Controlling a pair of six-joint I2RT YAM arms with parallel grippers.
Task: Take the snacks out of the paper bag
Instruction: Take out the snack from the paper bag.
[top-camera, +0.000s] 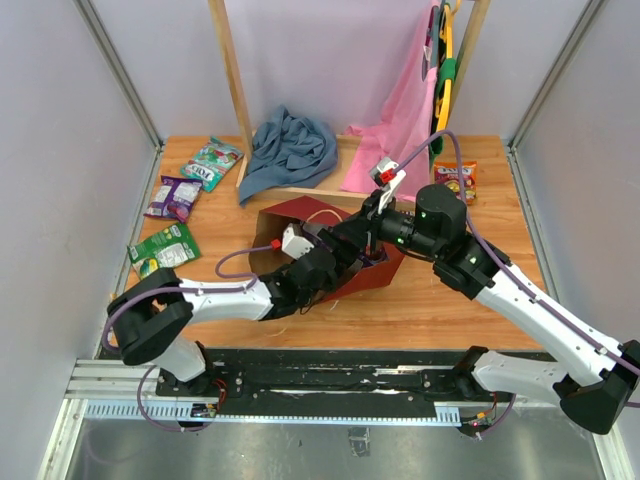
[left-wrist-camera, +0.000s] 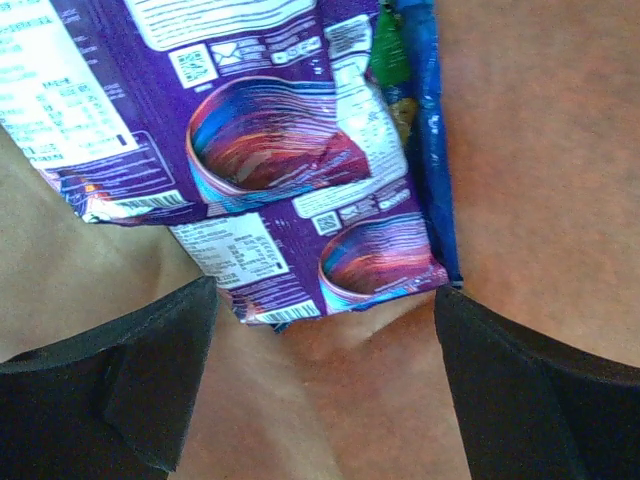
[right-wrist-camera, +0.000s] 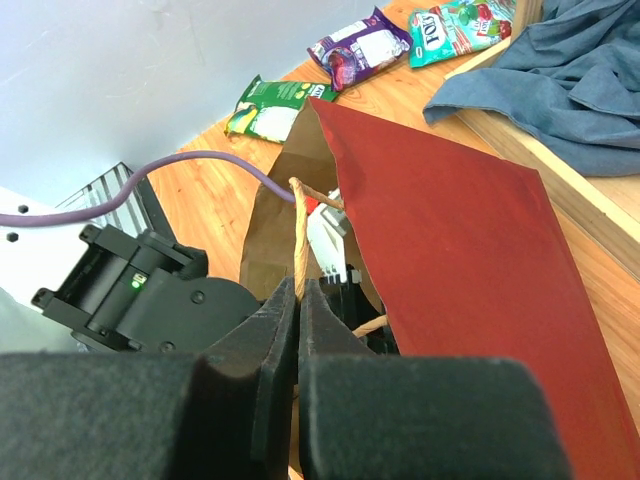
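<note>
The red paper bag (top-camera: 300, 214) lies on its side mid-table, its mouth toward the arms. My left gripper (left-wrist-camera: 325, 390) is inside it, open and empty over the brown kraft wall (left-wrist-camera: 330, 400). Just ahead of its fingers (left-wrist-camera: 110, 390) lie two purple packets (left-wrist-camera: 260, 140) and a blue bag's edge (left-wrist-camera: 435, 150). My right gripper (right-wrist-camera: 299, 295) is shut on the bag's twine handle (right-wrist-camera: 298, 225) and holds the bag's upper side (right-wrist-camera: 450, 260) up. On the table to the left lie a teal packet (top-camera: 212, 162), a purple packet (top-camera: 173, 197) and a green packet (top-camera: 165, 247). An orange packet (top-camera: 455, 182) lies at the far right.
A blue-grey cloth (top-camera: 290, 150) lies on a wooden rack base behind the bag. A pink garment (top-camera: 400, 130) hangs from the rack at the back right. A wooden post (top-camera: 232, 80) stands behind. Grey walls close in the table on both sides.
</note>
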